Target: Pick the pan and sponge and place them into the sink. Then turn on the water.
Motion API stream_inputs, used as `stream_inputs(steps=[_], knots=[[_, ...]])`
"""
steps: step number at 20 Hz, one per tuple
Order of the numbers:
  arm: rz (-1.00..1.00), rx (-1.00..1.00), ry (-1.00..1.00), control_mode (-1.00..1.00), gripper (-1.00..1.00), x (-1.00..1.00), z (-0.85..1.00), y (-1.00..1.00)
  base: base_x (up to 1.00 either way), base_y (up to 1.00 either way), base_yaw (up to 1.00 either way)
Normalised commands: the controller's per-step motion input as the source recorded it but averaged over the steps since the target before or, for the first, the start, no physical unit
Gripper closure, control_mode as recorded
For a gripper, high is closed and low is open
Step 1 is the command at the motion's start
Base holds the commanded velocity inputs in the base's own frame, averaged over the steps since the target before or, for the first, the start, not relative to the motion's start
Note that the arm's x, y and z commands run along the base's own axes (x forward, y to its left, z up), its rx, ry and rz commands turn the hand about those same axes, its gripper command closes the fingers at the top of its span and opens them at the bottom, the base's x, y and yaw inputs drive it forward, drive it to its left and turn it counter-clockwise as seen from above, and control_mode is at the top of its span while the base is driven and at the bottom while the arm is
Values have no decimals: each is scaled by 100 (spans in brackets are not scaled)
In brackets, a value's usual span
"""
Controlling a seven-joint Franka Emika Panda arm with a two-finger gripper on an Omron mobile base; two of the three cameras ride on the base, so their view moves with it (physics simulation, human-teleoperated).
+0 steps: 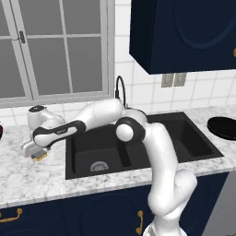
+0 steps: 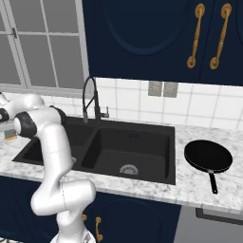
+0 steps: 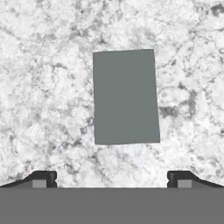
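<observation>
Gripper jaws spread wide, holding nothing, pointing straight down at the marble counter. Sponge lies flat directly below, grey-green face up, at 12 o'clock from the fingertips, centred between them and clear of both.

Left base view: hand hangs over the counter at 9 o'clock from the sink; yellow edge of the sponge shows beneath it.

Right base view: pan rests on the counter at 3 o'clock from the sink, handle toward 6 o'clock, well apart from the arm. Black faucet stands behind the basin divider. Both basins hold nothing but their drains.
</observation>
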Motion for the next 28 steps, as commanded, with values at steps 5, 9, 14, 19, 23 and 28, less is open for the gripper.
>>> stream_inputs(steps=[5,9,14,19,23,28], knots=[[0,0,1,-100,-100,34,-20,11,0,0,0],[0,0,0,-100,-100,29,-33,15,0,0,0],[0,0,0,-100,-100,16,-31,17,0,0,0],[0,0,0,-100,-100,6,-31,19,0,0,0],[0,0,0,-100,100,2,-13,5,0,0,0],[0,-1,3,-100,100,-9,-40,-16,0,0,0]])
